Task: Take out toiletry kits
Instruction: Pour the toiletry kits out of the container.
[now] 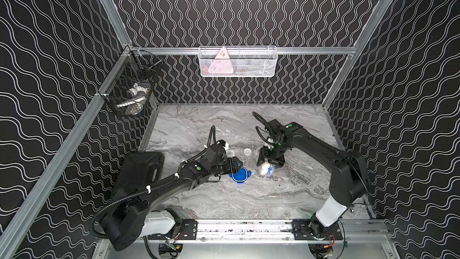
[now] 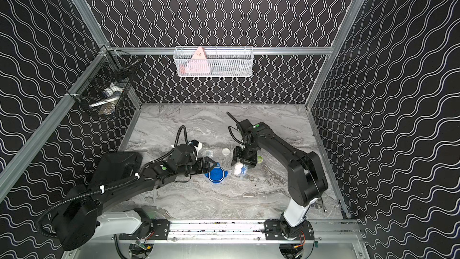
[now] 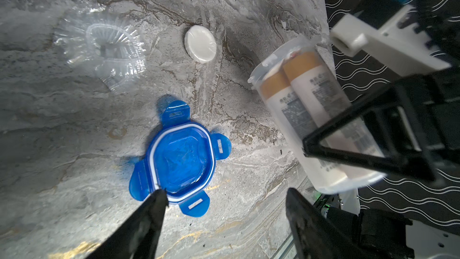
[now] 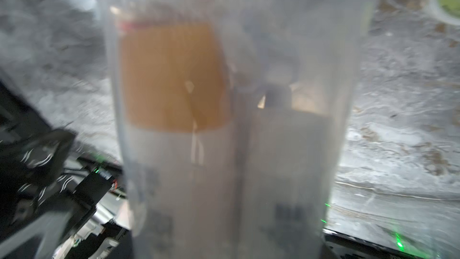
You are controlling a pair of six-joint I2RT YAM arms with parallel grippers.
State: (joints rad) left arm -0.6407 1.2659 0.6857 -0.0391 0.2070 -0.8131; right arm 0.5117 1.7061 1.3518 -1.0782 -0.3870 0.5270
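My right gripper [image 1: 270,163] is shut on a clear plastic cup [image 1: 266,170] and holds it tilted just above the marble table [image 1: 286,195]. Inside the cup are two white bottles with gold caps [image 3: 301,64] [image 4: 174,75], and something blue [image 1: 270,169] shows beside them. A green-lidded jar [image 2: 259,159] stands on the table behind the right gripper. My left gripper [image 3: 225,193] is open with nothing between its fingers, held well above the blue lobed lid [image 3: 181,158] lying flat on the table. The cup hides the right gripper's own fingers in the right wrist view.
A white round disc [image 3: 200,44] and a crinkled clear plastic piece [image 3: 109,46] lie behind the lid. A black case [image 1: 139,168] sits at the left. A white wire basket [image 1: 237,62] hangs on the back rail, and a black one [image 1: 132,88] on the left rail.
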